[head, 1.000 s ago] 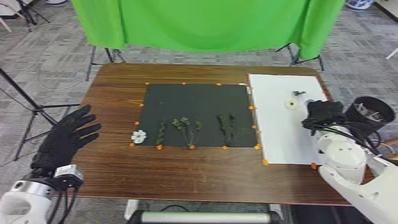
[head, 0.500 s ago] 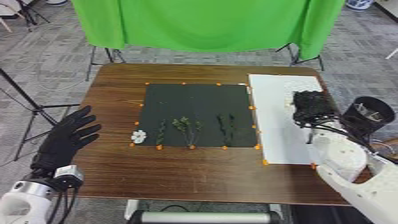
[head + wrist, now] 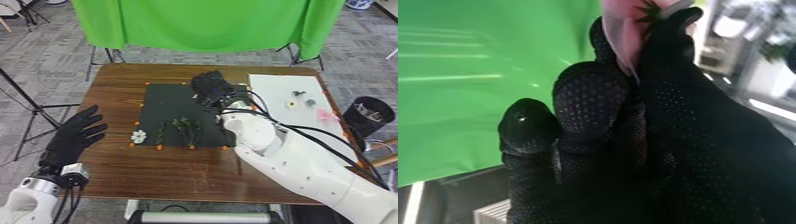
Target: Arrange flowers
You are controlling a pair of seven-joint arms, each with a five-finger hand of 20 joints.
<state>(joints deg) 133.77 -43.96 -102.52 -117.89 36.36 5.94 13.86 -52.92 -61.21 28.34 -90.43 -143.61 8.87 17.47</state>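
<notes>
Over the far part of the dark mat [image 3: 162, 107] is my right hand [image 3: 211, 85]. In the right wrist view, the right hand [image 3: 598, 115] pinches a pink flower [image 3: 625, 25] between its thumb and fingers. On the mat's near part lie a white flower [image 3: 139, 136], a green stem [image 3: 161, 133] and a leafy sprig [image 3: 186, 130]. The white sheet [image 3: 298, 80] bears a dark bloom [image 3: 298, 93], a pale yellowish one [image 3: 290, 105], a grayish one [image 3: 310, 102] and a pink one [image 3: 327, 116]. My left hand [image 3: 69, 137] stays open left of the mat.
A black bin [image 3: 369, 117] with things inside stands beyond the brown table's [image 3: 169, 175] right edge. Orange markers line the mat and sheet. A green cloth [image 3: 209, 25] hangs behind the table. My right forearm crosses the sheet's near part and the mat's right side.
The right hand has moved left from the white sheet to over the mat's far part, uncovering the flowers on the sheet. The left hand has shifted slightly right.
</notes>
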